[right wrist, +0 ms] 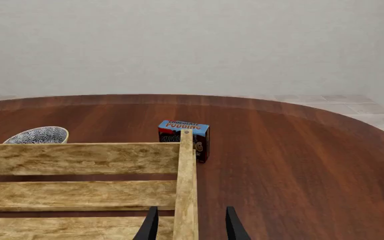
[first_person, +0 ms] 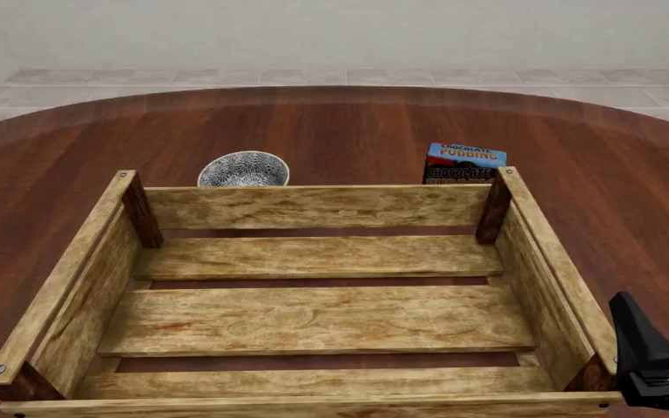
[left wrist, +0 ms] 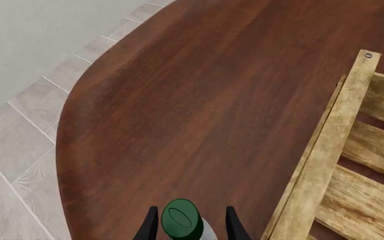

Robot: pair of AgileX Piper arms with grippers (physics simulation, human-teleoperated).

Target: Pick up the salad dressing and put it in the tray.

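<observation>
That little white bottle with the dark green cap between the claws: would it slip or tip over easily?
Probably prone to tipping: the slim white bottle with the dark green screw cap looks narrow for its shape. Its smooth rounded surface might slip or twist between the left gripper's thin jaws, which sit on either side of it. It looks rigid rather than squashy, though its weight is not visible.

- The place was a bare simulated room, not any furnished home or shop.
- A rounded dark wooden table (first_person: pixel 347 122) stood on pale grey floor tiles (left wrist: pixel 18 140).
- Plain off-white walls (right wrist: pixel 192 45) closed the space.
- Groceries sat out: a pudding box (first_person: pixel 465 163), a patterned bowl (first_person: pixel 243 169), a wooden crate (first_person: pixel 317 207).
</observation>
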